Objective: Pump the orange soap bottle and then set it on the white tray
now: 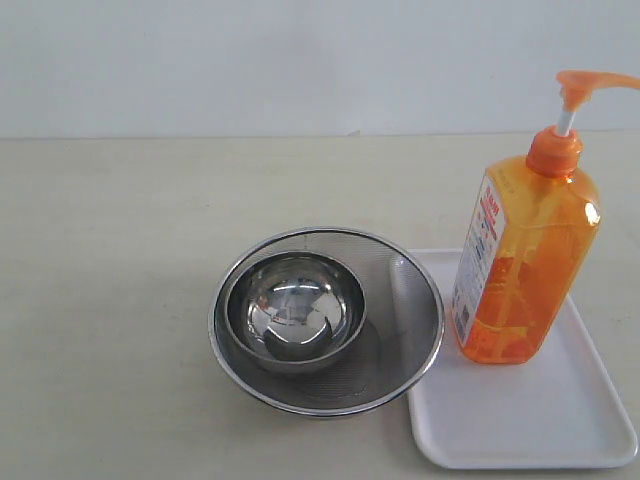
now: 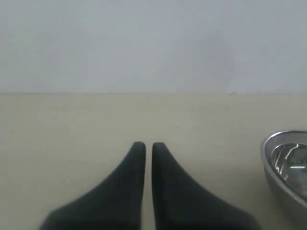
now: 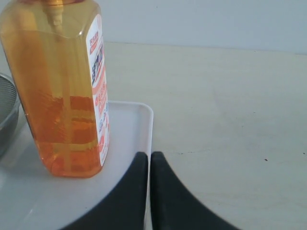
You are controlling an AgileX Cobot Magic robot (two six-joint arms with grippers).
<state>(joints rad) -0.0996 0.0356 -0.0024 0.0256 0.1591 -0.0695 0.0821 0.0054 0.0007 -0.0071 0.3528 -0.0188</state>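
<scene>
The orange soap bottle (image 1: 520, 255) stands upright on the white tray (image 1: 520, 430) at the right of the exterior view, its pump head (image 1: 590, 85) raised on a white stem. Neither arm shows in that view. In the right wrist view the bottle (image 3: 57, 91) stands on the tray (image 3: 136, 124), and my right gripper (image 3: 149, 155) is shut and empty, apart from the bottle, over the tray's edge. My left gripper (image 2: 149, 145) is shut with nothing in it, above bare table.
A round steel mesh strainer (image 1: 410, 300) holding a steel bowl (image 1: 295, 310) sits just left of the tray, touching its edge. The bowl's rim (image 2: 283, 163) shows in the left wrist view. A pale wall runs behind the beige table (image 1: 110, 280).
</scene>
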